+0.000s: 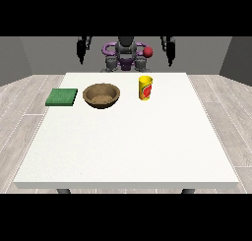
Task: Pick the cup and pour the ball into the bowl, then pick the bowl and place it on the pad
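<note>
A yellow cup (145, 88) with a red mark stands upright on the white table (128, 141), right of centre near the far edge. What it holds is hidden from here. To its left sits a brown wooden bowl (101, 95), and further left a green pad (62, 97) lies flat. The hand at the view's left (81, 50) hangs beside the robot's body, above and behind the table's far edge, well away from the bowl. The hand at the view's right (170, 50) hangs likewise, behind and right of the cup. Neither hand holds anything.
The robot's torso (126, 55) stands behind the table's far edge, with the red ball in mid-air in front of it, above the cup. Wooden floor surrounds the table. The near half of the tabletop is bare white surface.
</note>
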### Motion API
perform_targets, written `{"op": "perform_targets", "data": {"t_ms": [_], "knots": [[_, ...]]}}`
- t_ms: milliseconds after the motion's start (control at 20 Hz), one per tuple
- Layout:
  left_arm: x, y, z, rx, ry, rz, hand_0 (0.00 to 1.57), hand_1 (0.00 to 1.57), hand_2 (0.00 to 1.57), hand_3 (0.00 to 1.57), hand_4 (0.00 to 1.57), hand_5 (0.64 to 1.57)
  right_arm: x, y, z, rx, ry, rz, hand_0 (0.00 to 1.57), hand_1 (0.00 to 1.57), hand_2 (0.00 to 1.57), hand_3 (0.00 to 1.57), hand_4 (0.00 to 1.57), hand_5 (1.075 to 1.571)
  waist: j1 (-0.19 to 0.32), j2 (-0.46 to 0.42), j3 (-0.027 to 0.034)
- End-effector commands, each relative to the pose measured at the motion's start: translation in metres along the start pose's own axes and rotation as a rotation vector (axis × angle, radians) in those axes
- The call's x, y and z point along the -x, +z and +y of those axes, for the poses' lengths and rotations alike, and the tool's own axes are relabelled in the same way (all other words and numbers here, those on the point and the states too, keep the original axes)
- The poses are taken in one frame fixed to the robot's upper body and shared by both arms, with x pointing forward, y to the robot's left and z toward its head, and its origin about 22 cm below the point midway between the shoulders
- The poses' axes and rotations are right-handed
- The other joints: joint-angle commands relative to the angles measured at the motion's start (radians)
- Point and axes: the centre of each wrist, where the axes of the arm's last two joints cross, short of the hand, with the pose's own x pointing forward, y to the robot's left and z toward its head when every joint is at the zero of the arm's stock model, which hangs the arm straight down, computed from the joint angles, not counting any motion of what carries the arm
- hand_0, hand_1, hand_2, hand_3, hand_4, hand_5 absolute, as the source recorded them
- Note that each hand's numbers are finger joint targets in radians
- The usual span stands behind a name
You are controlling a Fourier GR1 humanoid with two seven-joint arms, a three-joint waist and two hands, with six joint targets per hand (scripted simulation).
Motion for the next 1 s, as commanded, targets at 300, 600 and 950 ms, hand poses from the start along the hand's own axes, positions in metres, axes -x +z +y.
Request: {"op": "perform_targets", "data": {"t_ms": [300, 600, 950], "knots": [[-0.023, 0.011, -0.026, -0.014, 0.221, 0.125, 0.00, 0.00, 0.00, 0.00, 0.66, 1.566, -0.017, 0.016, -0.003, 0.059, -0.150, 0.178, 0.00, 0.00, 0.00, 0.00, 0.87, 1.533, -0.030, -0.375, 0.0033], [-0.058, 0.017, -0.047, -0.065, 0.239, 0.187, 0.00, 0.00, 0.00, 0.00, 0.62, 1.564, -0.064, 0.023, -0.007, 0.033, -0.164, 0.238, 0.00, 0.00, 0.00, 0.00, 0.86, 1.531, -0.063, -0.370, 0.0034], [-0.102, -0.006, -0.068, -0.050, 0.166, -0.072, 0.00, 0.00, 0.00, 0.00, 0.60, 1.556, -0.090, 0.005, -0.025, 0.089, -0.147, -0.026, 0.00, 0.00, 0.00, 0.00, 0.76, 1.551, -0.044, -0.093, 0.0040]]}}
